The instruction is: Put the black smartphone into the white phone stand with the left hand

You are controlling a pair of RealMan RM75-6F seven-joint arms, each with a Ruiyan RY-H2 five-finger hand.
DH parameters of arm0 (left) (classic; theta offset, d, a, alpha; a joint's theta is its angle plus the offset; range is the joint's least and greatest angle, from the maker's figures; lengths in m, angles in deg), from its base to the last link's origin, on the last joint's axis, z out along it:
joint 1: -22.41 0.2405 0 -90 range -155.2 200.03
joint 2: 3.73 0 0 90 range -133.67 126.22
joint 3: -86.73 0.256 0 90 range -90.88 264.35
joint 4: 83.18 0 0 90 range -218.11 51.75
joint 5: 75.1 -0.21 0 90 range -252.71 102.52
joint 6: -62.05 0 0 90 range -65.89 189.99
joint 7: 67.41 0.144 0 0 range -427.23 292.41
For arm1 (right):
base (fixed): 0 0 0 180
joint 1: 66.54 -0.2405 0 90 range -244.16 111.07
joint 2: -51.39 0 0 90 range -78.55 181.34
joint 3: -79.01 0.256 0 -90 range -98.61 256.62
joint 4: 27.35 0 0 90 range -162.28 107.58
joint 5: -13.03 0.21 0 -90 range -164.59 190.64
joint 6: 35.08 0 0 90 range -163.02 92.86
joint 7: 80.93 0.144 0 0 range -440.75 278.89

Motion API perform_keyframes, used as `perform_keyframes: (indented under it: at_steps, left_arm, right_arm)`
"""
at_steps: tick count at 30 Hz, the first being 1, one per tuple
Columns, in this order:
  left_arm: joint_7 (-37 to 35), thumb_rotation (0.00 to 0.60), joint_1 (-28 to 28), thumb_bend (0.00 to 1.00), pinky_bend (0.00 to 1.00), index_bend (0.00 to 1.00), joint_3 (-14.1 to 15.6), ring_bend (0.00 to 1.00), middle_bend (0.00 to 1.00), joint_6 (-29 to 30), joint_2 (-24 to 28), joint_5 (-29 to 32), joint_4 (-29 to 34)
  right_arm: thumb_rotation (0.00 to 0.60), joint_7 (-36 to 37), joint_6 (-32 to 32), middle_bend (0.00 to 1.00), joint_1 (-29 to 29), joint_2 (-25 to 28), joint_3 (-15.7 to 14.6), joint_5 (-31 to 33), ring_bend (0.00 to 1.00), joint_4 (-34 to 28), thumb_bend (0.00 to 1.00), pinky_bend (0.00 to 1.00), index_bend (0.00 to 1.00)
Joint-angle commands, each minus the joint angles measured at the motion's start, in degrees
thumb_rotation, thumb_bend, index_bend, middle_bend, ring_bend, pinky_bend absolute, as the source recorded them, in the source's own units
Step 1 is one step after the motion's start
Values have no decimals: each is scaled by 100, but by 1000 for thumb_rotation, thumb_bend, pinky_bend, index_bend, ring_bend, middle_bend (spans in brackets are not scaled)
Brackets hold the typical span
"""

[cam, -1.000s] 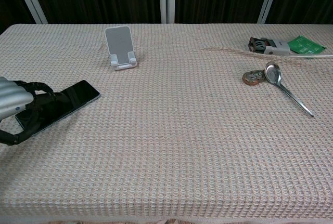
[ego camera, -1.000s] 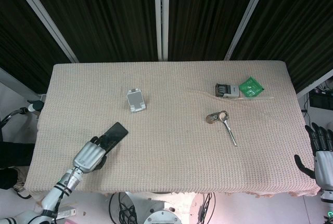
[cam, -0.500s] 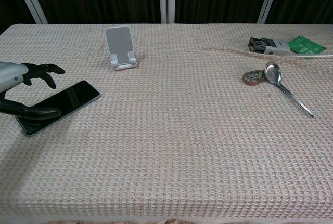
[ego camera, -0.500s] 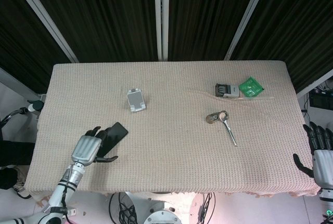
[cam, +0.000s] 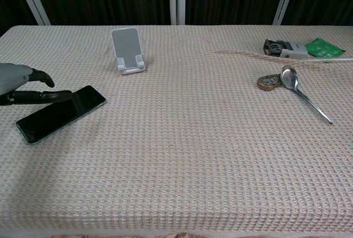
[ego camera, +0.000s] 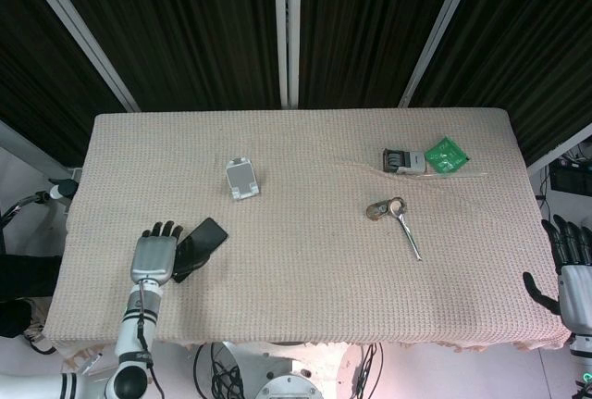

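Since releasing, left robot hand (fingers apart) lifted off smartphone.

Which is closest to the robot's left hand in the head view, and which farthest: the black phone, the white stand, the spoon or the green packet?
From the left hand, nearest first:
1. Black smartphone, right beside the hand, lying flat.
2. White phone stand, farther back on the table.
3. Spoon, across on the right half.
4. Green packet, at the far right corner.
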Motion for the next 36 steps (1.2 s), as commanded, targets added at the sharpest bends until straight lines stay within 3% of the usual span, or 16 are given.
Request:
perform_keyframes:
  at_steps: [1,11,14,19,27,36]
  left_arm:
    - [292,0,-251,10,203,173,-98,72,85,431,-366,260,-22]
    - [402,0,-329,12,198,144,251,72,64,737,-876,145,-676]
    - [497,28,-343,12,194,126,344,72,49,734,-940,177,-821]
    - [523,61,-339,13,190,111,398,71,40,742,-1020,178,-997]
    - [501,166,-298,13,190,99,448,71,35,696,-1115,196,-1262]
    - [427,181,-281,43,190,136,349,72,34,635,-1139,234,-1303]
  right_arm:
    - [600,19,-8,0,-2,-4,-4,0,0,18,240,0,0]
    - [600,105,-39,0,6,-21,-17,32,0,117,240,0,0]
    - [600,121,-44,0,11,-23,-15,50,0,136,240,0,0]
    - [600,113,-58,0,7,-30,-15,61,0,133,240,0,0]
    - [600,84,-76,0,7,-44,-27,67,0,125,240,0,0]
    - [600,91,-74,0,13,-44,-21,83,0,130,240,0,0]
